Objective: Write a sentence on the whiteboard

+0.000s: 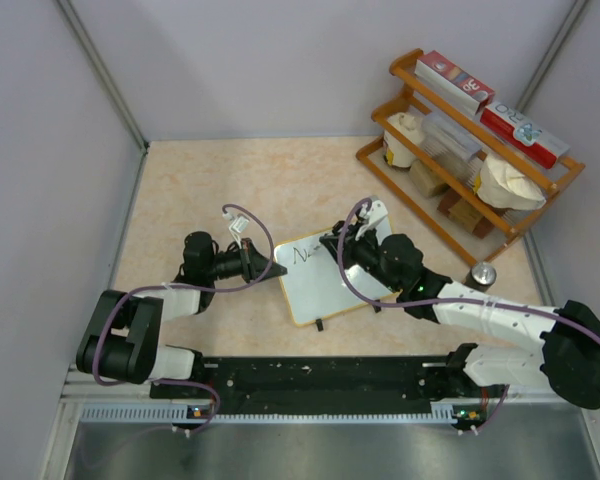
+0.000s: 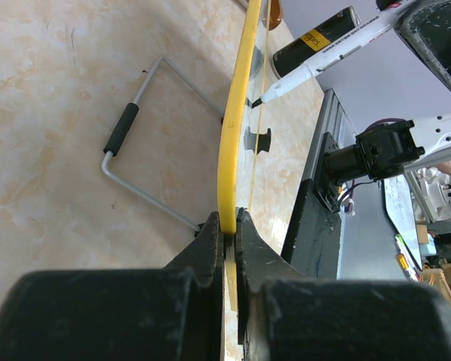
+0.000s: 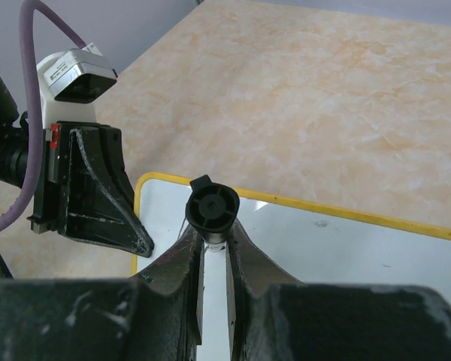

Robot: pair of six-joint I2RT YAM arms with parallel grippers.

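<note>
Press the marker (image 2: 323, 56) too hard and the whiteboard (image 1: 330, 290) may twist, because the left gripper (image 2: 227, 222) pinches only its left frame edge; the stroke would then smear. The right gripper (image 3: 213, 241) is clenched on the marker, its tip against the board's face near the far edge. The board lies mid-table, between both grippers.

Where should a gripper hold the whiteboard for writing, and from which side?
Pinch the whiteboard at its thin left frame edge, coming from the left, as the left gripper does: the rim fits between the jaws and the face is left free for the marker.
</note>
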